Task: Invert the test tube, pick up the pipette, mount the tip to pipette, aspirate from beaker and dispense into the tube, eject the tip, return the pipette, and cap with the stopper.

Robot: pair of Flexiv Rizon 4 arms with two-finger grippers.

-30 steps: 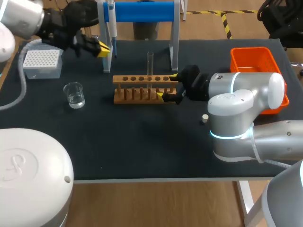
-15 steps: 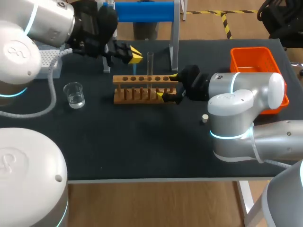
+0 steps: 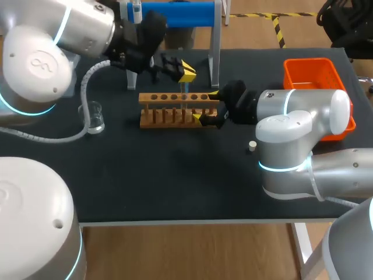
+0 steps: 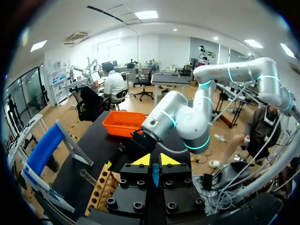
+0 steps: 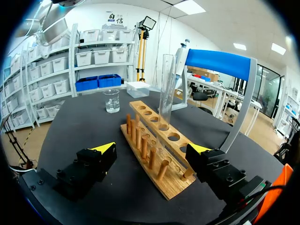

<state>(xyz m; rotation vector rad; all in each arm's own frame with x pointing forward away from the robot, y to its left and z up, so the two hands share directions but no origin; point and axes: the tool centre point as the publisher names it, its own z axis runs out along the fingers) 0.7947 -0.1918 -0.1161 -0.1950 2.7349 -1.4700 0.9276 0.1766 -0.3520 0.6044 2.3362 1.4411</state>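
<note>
Table (image 3: 175, 175): black.
Left gripper (image 3: 186, 71): fingers pressed together, over the rack (image 3: 175, 111), close to the tube (image 5: 166, 89).
Right gripper (image 3: 207, 106): spread wide, one finger on each side of the rack's end, clear of it.
Tube: upright in a rack hole.

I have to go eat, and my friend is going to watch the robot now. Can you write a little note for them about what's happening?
Left gripper: over the test tube, shut on a thin blue tip; I can't tell what it belongs to.
Right gripper: open, a finger on each side of the wooden rack, not squeezing it.
Things: tube upright in the rack; pipette hanging on its stand; beaker and stopper on the table.
Done: the tube looks turned upright.
Left: the pipette steps, filling the tube, then the stopper.
</note>
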